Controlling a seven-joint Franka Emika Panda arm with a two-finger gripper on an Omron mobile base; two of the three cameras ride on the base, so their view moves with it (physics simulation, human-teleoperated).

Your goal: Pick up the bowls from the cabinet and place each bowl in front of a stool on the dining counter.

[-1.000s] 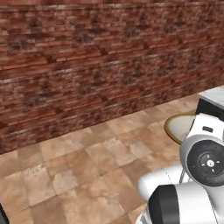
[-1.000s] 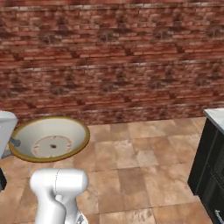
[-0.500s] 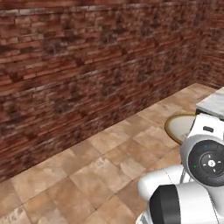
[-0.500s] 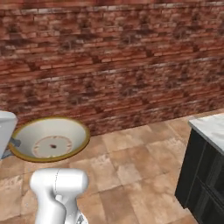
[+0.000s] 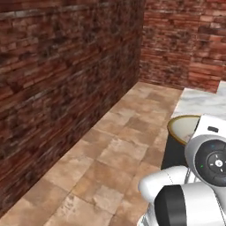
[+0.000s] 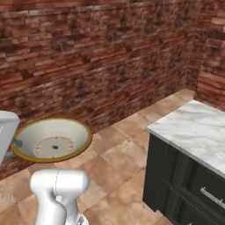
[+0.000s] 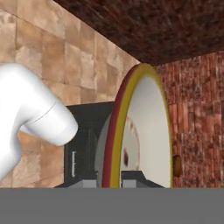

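1. Cream bowl (image 6: 52, 139) is carried in the air at the end of the arm, above the tiled floor (image 5: 110, 154) and in front of the brick wall (image 6: 96, 57); it touches neither.
2. Gripper (image 7: 109, 183): jaws closed down on the bowl's rim, one finger tip on each side of the wall, seen at the lower edge of the hand view. The bowl (image 7: 140, 131) stands edge-on there, its inside facing right.
3. Right of the bowl in the right base view: a black base cabinet (image 6: 184, 184) under a marble worktop (image 6: 197, 129). It stands well apart from the bowl, with open floor between.
4. In the left base view the bowl (image 5: 185, 128) sits just behind the arm's white joints, with the marble slab (image 5: 201, 103) beyond it.
5. Nothing lies between the bowl and the wall; the wall turns a corner to the bowl's right.
6. Bowl: round, wide, shallow, matte cream inside, tan-yellow rim, a reddish band on its outer face, a flat circle at the centre.
7. Wall: rough, mottled red-brown brick. Floor: square tan stone tiles. Worktop: white with grey veins. Cabinet: flat black fronts with a short silver handle (image 6: 213, 197).
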